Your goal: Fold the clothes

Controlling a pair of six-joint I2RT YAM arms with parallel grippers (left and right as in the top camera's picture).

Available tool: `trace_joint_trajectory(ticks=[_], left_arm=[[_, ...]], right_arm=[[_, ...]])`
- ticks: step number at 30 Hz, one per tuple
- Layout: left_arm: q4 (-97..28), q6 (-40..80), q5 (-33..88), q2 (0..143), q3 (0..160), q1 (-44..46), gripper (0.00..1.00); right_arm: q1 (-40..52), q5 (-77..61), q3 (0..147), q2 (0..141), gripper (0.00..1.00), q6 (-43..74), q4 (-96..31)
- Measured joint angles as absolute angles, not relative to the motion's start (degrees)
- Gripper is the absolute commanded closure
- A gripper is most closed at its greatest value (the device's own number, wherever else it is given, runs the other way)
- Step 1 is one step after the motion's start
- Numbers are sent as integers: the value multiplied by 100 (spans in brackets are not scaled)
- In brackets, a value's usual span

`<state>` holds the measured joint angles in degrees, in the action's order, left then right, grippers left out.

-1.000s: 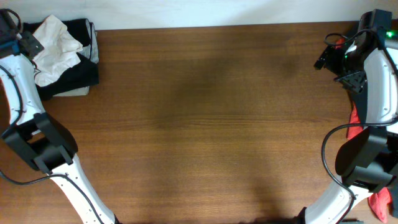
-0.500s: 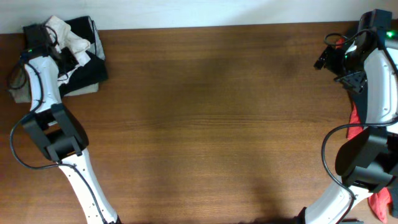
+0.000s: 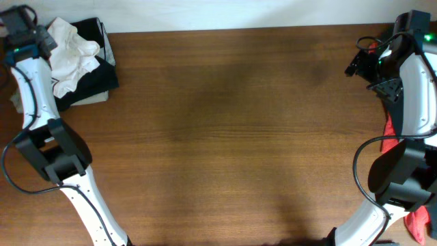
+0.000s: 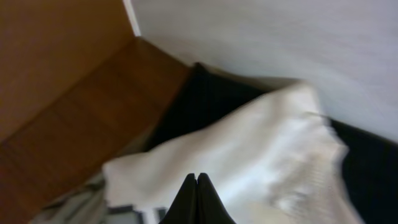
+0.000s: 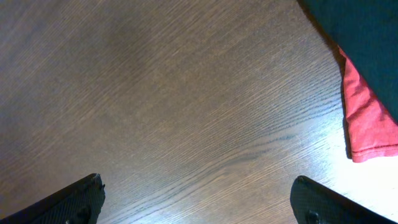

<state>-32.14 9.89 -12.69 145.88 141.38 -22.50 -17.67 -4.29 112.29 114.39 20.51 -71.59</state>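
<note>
A wrinkled white garment (image 3: pixel 72 51) of the clothes lies crumpled on top of a pile of black clothes (image 3: pixel 95 78) at the table's far left corner. My left gripper (image 3: pixel 42 39) hovers at the pile's left edge. In the left wrist view its fingertips (image 4: pixel 197 182) are pressed together with nothing between them, just above the white garment (image 4: pixel 249 155), which rests on black cloth (image 4: pixel 208 102). My right gripper (image 5: pixel 202 196) stands wide open over bare wood at the far right, holding nothing.
A red cloth (image 5: pixel 367 118) and a dark cloth (image 5: pixel 357 31) lie at the table's right edge near my right arm (image 3: pixel 410 89). More red fabric (image 3: pixel 418 220) hangs at the lower right. A white wall (image 4: pixel 280 37) runs behind the pile.
My left gripper reached onto the pile, then drew back up and to the left, shut. The white garment has shifted and spread over the black clothes. The right arm has not moved.
</note>
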Motion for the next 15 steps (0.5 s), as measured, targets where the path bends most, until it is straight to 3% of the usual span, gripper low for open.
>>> trace_joint_trajectory(ticks=[12, 13, 15], left_arm=[[-3494, 989, -1398, 15504, 14125, -2714, 98], [-3564, 987, -1387, 15474, 14132, -2714, 96], [-3889, 985, -1079, 15222, 14132, -2716, 76]], right_arm=[[-1767, -432, 11229, 11439, 1, 2049, -7157], [-1767, -432, 11229, 11439, 1, 2047, -7155], [-1767, -429, 11229, 11439, 1, 2049, -7153]])
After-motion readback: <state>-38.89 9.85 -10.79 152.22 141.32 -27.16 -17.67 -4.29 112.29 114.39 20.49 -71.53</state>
